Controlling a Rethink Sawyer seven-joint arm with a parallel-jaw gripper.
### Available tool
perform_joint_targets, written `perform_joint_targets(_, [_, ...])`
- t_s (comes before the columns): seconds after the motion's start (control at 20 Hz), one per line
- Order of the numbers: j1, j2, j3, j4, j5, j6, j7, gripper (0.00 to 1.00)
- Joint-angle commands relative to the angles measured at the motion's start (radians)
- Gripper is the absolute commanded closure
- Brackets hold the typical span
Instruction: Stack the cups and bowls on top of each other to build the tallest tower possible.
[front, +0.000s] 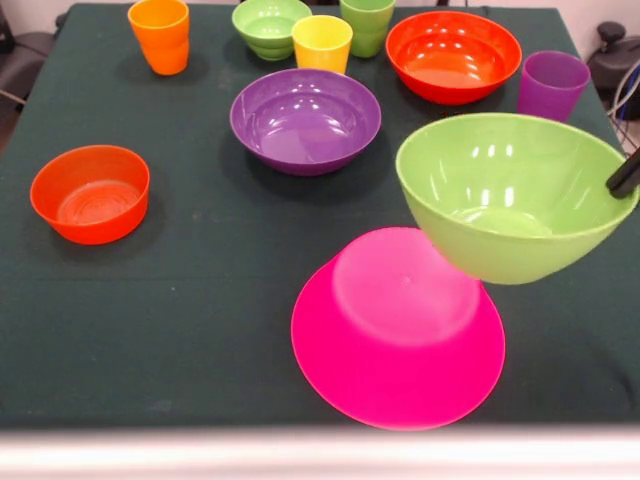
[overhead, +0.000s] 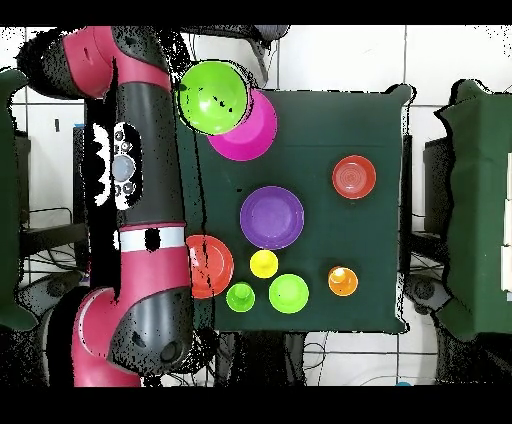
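The large pink bowl (front: 398, 330) lies upside down near the table's front edge. The light green bowl (front: 515, 195) hangs upright in the air just above and to the right of it, overlapping its rim; in the overhead view this bowl (overhead: 213, 97) partly covers the pink bowl (overhead: 255, 130). My gripper (front: 625, 175) shows only as a black finger on the green bowl's right rim and holds it. The wide purple bowl (front: 305, 120) stands mid-table. Nothing is stacked.
One orange-red bowl (front: 90, 193) sits at the left, the other (front: 453, 55) at the back right. The orange cup (front: 160, 35), small ribbed green bowl (front: 270, 25), yellow cup (front: 322, 43), light green cup (front: 367, 25) and purple cup (front: 552, 85) stand along the back.
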Motion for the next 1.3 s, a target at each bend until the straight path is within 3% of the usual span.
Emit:
perform_joint_targets(0.05, [-0.056, 0.043, -0.080, -0.034, 0.054, 0.123, 0.144, 1.00])
perform_joint_targets(0.6, [-0.091, 0.052, -0.226, -0.051, 0.194, 0.164, 0.117, 1.00])
perform_joint_targets(1.3, [-0.089, 0.144, -0.294, -0.021, 0.310, 0.011, 0.179, 1.00])
